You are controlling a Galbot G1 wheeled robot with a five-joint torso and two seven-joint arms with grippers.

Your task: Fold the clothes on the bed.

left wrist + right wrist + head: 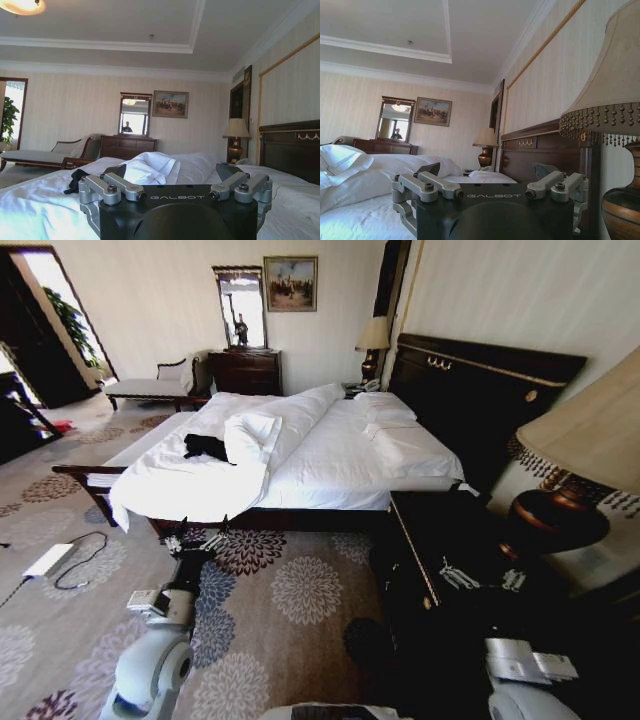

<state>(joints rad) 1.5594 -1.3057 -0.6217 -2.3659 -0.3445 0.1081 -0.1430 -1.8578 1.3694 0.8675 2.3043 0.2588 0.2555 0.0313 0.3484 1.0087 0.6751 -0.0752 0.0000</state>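
Note:
The clothes (pixel 205 447) are a small black crumpled heap on the bed (pixel 330 455), near its foot end, beside the folded-back white duvet. The left wrist view shows them as a dark lump (pixel 77 180) on the sheet ahead. My left gripper (pixel 192 538) is held level, above mattress height, just short of the bed's side edge, and it is open (pixel 172 172) with nothing in it. My right gripper (pixel 480 578) hovers over the dark nightstand beside the headboard, far from the clothes. It is open (pixel 487 170) and empty too.
A dark nightstand (pixel 440 540) with a large lamp (pixel 585 450) stands close on my right. A dark-framed bench (pixel 85 475) sits at the bed's foot. A white box with a cable (pixel 50 560) lies on the patterned carpet. A chaise (pixel 150 387) and a dresser (pixel 245 370) line the far wall.

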